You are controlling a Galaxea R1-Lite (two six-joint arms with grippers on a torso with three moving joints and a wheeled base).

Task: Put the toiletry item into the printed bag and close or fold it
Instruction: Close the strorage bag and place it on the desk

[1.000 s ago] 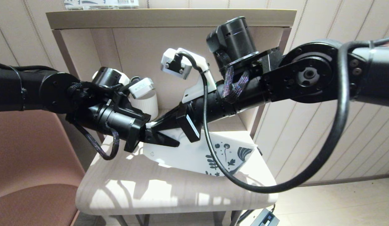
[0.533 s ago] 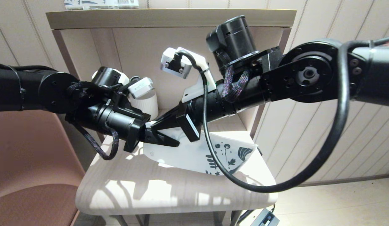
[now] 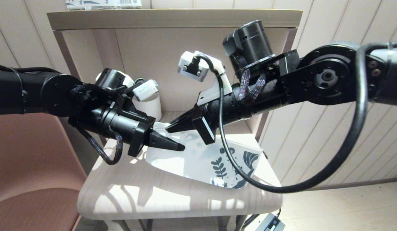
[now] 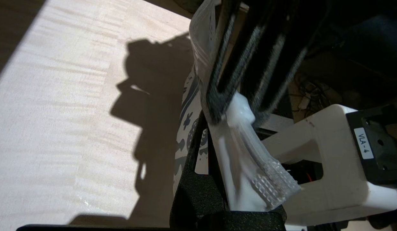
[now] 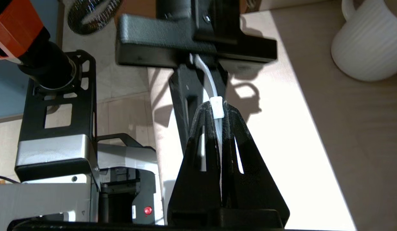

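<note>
The printed bag (image 3: 198, 158) hangs slanted over the small table (image 3: 137, 195), its leaf-print end (image 3: 232, 166) low at the right. My left gripper (image 3: 180, 147) is shut on the plain end's upper edge. My right gripper (image 3: 169, 129) is shut on the same edge, just behind and above the left one. In the right wrist view a white strip of the bag (image 5: 216, 106) sticks out between the right fingertips. In the left wrist view the bag (image 4: 249, 166) runs up from my left fingers (image 4: 193, 189) into the right gripper's fingers. The toiletry item cannot be made out.
A white ribbed mug (image 3: 150, 107) stands at the back of the table, under the shelf top (image 3: 173, 17). A printed package with a barcode label (image 3: 102, 4) lies on that shelf. A pink chair (image 3: 31, 166) stands to the left. The table's front part is sunlit.
My right arm has drawn back to the right and slightly down, its fingertips sliding along the bag's upper edge. The bag's printed end has swung lower and faces me more.
</note>
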